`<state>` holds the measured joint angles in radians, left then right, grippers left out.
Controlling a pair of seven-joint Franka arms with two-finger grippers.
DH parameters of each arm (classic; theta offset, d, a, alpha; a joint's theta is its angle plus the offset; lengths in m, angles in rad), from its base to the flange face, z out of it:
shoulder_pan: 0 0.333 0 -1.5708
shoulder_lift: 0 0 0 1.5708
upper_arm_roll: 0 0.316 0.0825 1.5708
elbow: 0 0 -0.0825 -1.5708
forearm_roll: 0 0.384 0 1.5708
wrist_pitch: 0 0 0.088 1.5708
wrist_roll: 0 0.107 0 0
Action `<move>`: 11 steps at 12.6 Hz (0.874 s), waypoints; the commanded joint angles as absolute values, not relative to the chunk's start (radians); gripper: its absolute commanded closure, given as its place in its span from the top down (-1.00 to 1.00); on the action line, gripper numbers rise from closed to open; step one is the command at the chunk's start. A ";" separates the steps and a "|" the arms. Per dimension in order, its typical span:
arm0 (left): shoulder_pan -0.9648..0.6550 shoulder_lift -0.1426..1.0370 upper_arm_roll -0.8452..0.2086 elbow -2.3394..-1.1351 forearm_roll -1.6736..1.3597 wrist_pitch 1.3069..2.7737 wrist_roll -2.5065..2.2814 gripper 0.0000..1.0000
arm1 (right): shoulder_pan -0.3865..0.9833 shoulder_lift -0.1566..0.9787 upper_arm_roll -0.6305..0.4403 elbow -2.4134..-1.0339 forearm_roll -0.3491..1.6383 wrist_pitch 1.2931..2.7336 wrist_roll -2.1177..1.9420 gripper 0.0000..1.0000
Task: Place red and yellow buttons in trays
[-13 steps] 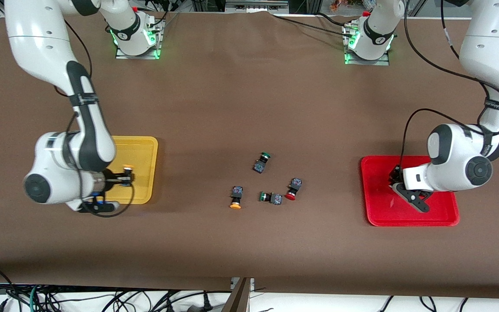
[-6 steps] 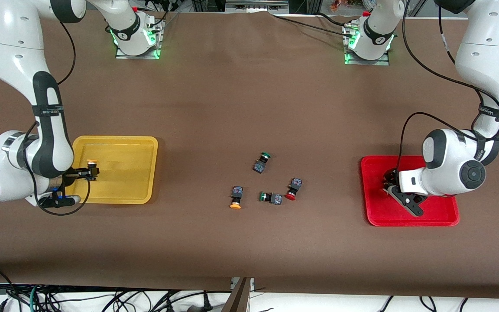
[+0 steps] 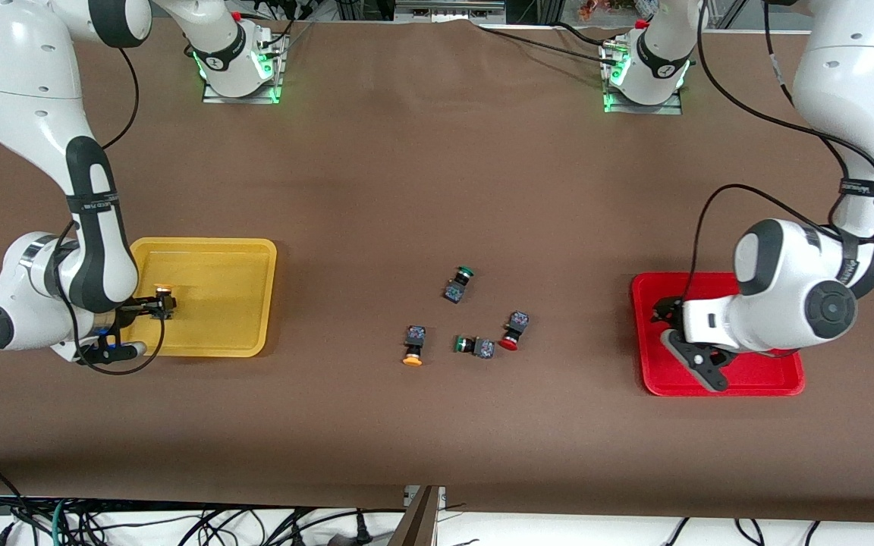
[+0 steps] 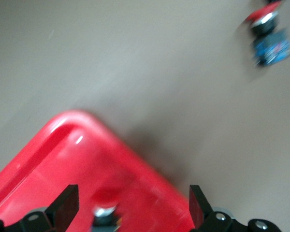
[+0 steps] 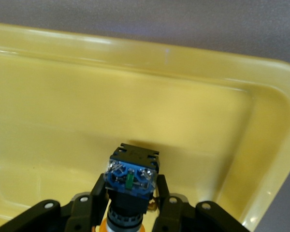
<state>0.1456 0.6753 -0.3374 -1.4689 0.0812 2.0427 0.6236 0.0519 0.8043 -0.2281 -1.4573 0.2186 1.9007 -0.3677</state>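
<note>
The right claw (image 3: 158, 307) pinches a yellow-capped button (image 3: 162, 290) low over the yellow tray (image 3: 243, 262). Only the right wrist view shows the grip plainly: both fingers (image 5: 94, 195) press the button's dark body (image 5: 132, 178), its cap mostly cut off at the frame edge. The left claw (image 3: 664, 322) hangs with fingers spread wide over the red tray (image 3: 653, 379). From the front its arm hides the tray floor; the blurred left wrist view catches a red-capped button (image 4: 105, 205) lying in the tray between the finger tips. On the surface between the trays lie a yellow-capped button (image 3: 413, 345), a red-capped one (image 3: 514, 331) and two green-capped ones (image 3: 457, 283).
</note>
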 commanded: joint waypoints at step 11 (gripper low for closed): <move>-0.195 0.813 -0.316 -1.575 0.097 2.549 -0.038 1.00 | 0.054 0.779 -0.221 -1.574 0.219 1.967 -0.387 -0.63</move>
<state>-0.1788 0.8394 -0.3305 -1.5399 0.0809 2.5264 0.0176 0.0539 0.7944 -0.2267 -1.5180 0.2186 1.9514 -0.3690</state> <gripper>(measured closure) 0.000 0.568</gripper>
